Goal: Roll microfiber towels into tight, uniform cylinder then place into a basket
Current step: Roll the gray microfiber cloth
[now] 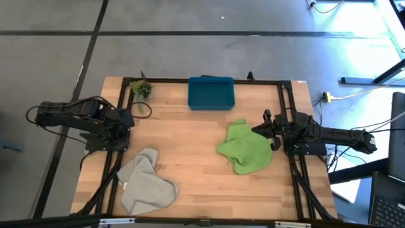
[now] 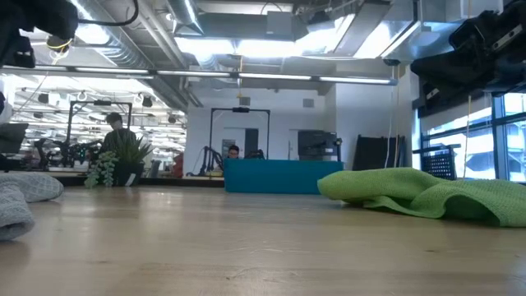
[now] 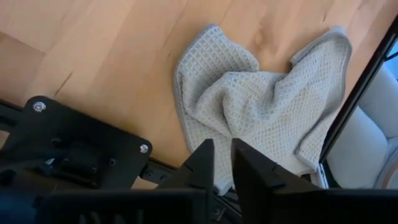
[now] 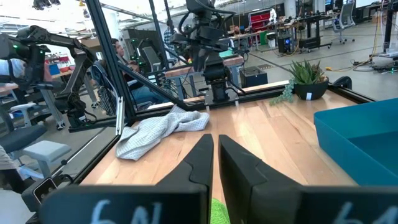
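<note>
The light grey towel (image 1: 147, 183) lies crumpled on the wooden table near its front left corner; it also shows below my left gripper (image 3: 222, 149) as a waffle-weave cloth (image 3: 261, 106). That gripper (image 1: 123, 125) hangs over the table's left rail, pointing steeply down, its fingers a little apart with nothing between them. The lime green towel (image 1: 245, 149) lies bunched at the right, just in front of my right gripper (image 1: 258, 130), which is level and shut (image 4: 216, 140). The teal basket (image 1: 211, 93) stands at the far edge, middle.
A small potted plant (image 1: 140, 88) stands at the far left corner, beside the basket. Black frame rails (image 1: 120, 158) run along the table's left, right and far edges. Bare wood (image 1: 190, 145) lies between the two towels. People and desks show in the room beyond.
</note>
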Robot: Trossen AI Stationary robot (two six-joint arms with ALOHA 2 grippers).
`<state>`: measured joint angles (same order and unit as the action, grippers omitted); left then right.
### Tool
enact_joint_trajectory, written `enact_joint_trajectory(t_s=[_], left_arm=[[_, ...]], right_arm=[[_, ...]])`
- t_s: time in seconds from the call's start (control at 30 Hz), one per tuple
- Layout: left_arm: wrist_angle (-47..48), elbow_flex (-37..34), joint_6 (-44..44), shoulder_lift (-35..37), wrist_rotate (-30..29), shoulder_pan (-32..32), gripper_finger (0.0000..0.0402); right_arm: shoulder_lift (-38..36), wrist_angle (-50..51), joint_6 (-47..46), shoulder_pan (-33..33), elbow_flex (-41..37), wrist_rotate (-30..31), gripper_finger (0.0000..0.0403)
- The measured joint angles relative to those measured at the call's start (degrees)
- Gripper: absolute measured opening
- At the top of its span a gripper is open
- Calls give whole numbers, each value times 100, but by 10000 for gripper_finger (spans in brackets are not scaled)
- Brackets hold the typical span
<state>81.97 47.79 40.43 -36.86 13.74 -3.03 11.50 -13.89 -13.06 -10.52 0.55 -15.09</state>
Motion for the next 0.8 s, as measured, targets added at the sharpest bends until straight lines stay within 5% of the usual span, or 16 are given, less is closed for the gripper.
enact_joint_trajectory(t_s=[0.2,0.43,0.67,0.8], left_arm=[[-75,0,118,0,2,0,88],[-1029,-2,201,-34,324,-6,85],[-1391,-2,161,-623,481,-366,85],[-1390,-2,833,-1048,481,-665,84]], right_arm=[[1,0,0,-1,-1,0,28],[1,0,7,0,1,0,28],[1,0,632,0,-1,1,28],[1,0,735,0,-1,0,28]])
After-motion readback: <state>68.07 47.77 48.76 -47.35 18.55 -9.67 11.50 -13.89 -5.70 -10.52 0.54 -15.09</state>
